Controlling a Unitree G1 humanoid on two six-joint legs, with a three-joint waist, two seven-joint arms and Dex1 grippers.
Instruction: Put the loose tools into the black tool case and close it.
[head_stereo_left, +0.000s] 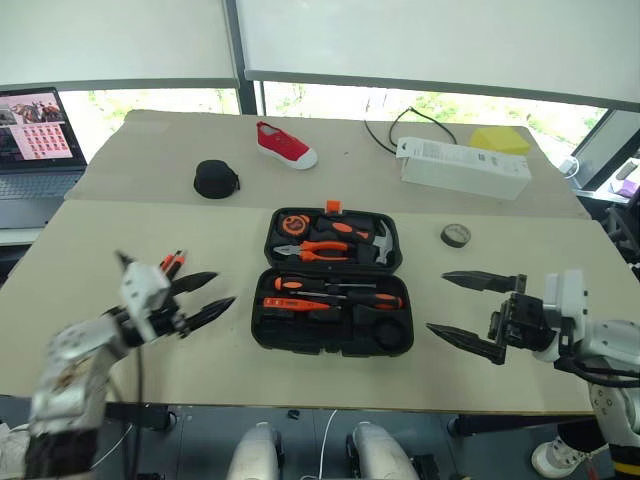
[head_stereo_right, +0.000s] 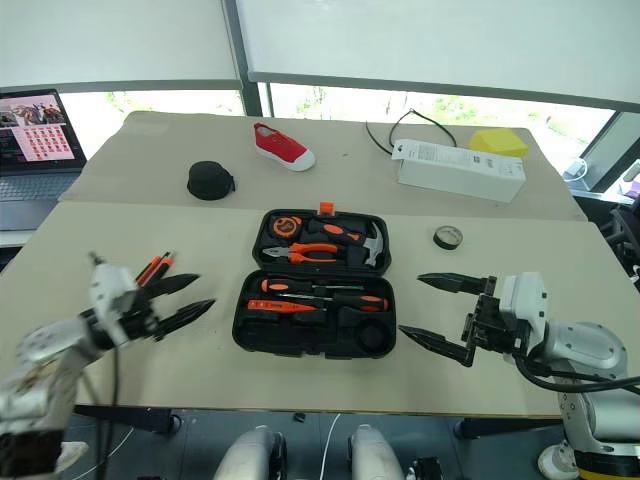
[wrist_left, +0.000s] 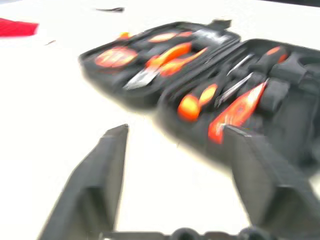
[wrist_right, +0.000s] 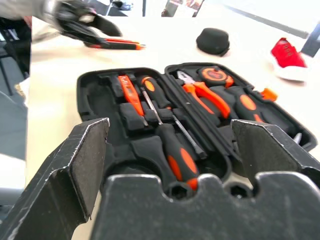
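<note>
Case (head_stereo_left: 331, 282) lies open in the middle of the table (head_stereo_left: 120, 230), its two black halves one behind the other, hinge running left to right, orange latch (head_stereo_left: 333, 207) on the far edge; in the near half two screwdrivers (head_stereo_left: 335, 291) lie in their slots with long axes left to right, one orange-and-black handle toward the left, the other toward the right, and an orange utility knife (head_stereo_left: 285, 303) lies parallel just nearer; the far half holds pliers, a tape measure and a small hammer. My left gripper (head_stereo_left: 203, 298) hangs to the left of the case, above the table, fingers apart and empty, pointing right toward it; beside it a slim orange-and-black tool (head_stereo_left: 173, 263) lies on the table, long axis running near to far. My right gripper (head_stereo_left: 462, 307) hangs to the right of the case, fingers spread wide with nothing between them, pointing left. The table is pale beige; on its far part sit a black round pouch (head_stereo_left: 215, 179), a red shoe (head_stereo_left: 285, 145), a white box (head_stereo_left: 464, 167), a yellow object (head_stereo_left: 501, 139) and a roll of tape (head_stereo_left: 456, 235); a laptop (head_stereo_left: 35, 150) stands at far left under blinded windows.
</note>
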